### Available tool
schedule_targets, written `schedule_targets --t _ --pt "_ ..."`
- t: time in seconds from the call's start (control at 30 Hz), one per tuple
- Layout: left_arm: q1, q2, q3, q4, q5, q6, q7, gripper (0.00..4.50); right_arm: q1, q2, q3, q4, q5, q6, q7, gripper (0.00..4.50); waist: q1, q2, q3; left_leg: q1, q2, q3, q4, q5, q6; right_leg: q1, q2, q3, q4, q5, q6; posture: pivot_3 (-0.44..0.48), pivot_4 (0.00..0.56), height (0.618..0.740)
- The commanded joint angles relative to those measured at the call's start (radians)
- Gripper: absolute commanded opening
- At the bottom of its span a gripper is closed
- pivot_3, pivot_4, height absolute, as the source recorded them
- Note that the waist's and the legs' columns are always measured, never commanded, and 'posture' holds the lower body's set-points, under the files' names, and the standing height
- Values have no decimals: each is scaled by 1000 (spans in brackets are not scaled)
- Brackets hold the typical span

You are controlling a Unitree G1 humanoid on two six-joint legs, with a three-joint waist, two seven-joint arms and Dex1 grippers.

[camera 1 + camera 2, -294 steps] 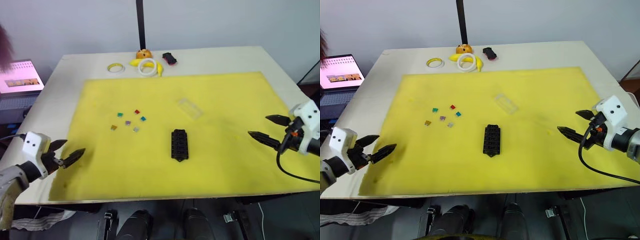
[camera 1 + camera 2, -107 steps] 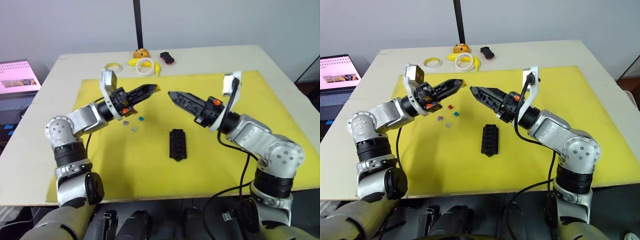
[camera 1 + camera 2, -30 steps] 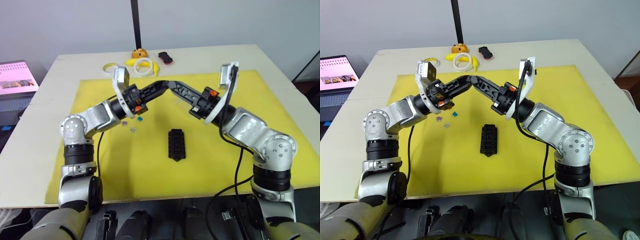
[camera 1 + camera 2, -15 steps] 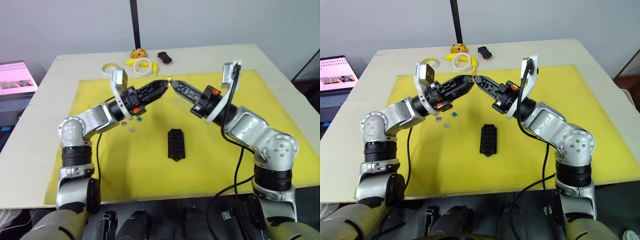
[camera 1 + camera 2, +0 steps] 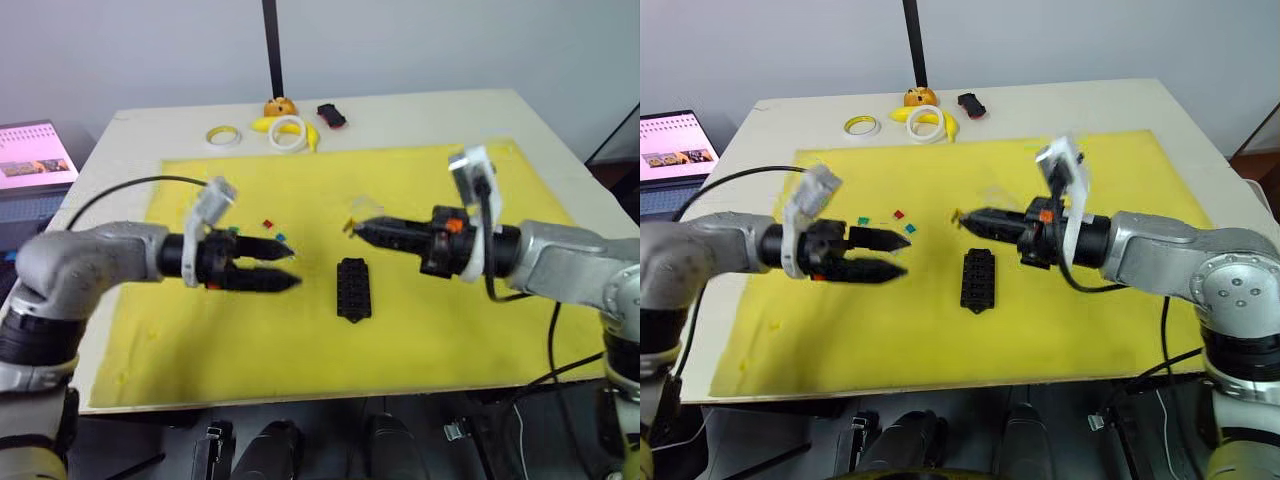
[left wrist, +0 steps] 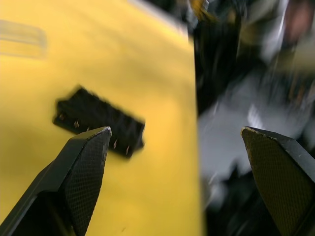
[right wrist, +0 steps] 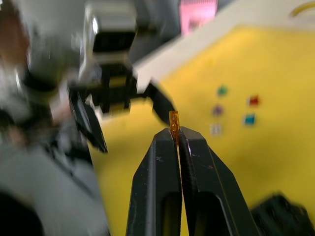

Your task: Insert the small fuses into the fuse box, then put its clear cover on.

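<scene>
Between right gripper [image 7: 177,136] fingertips now, orange fuse [image 7: 173,121], grippers apart.

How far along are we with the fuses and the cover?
Nothing looks seated in the fuse box yet. In hand: the right pincer is shut on an orange fuse; the left pincer is open and holds nothing. Left: the loose fuses on the yellow mat, then the clear cover.
</scene>
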Motion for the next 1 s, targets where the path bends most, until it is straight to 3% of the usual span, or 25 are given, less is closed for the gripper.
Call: schedule_targets --t 0.03,0.2,0.4,1.0 --pt "22 -15 -62 -4 215 -256 -91 4431 19 -61 81 -74 -255 -87 197 0 1 0 0 0 1 1 0 0 0 0 0 0 0 0 0 0 150 740" --pt "28 -126 -97 66 360 -415 -72 4431 71 -99 235 -95 -593 -253 358 0 16 -1 1 0 2 3 2 -1 2 0 0 0 0 0 0 0 150 740" --pt "35 -206 -129 113 480 -529 -64 4431 88 -64 331 -60 -827 -337 404 0 20 -1 1 0 2 4 2 -1 2 -1 0 1 0 0 0 0 150 740" --pt "37 -285 -132 123 547 -542 -71 4431 122 -21 314 -31 -994 -359 510 0 22 -1 1 0 2 4 2 -1 2 -1 0 1 0 0 0 0 150 740"
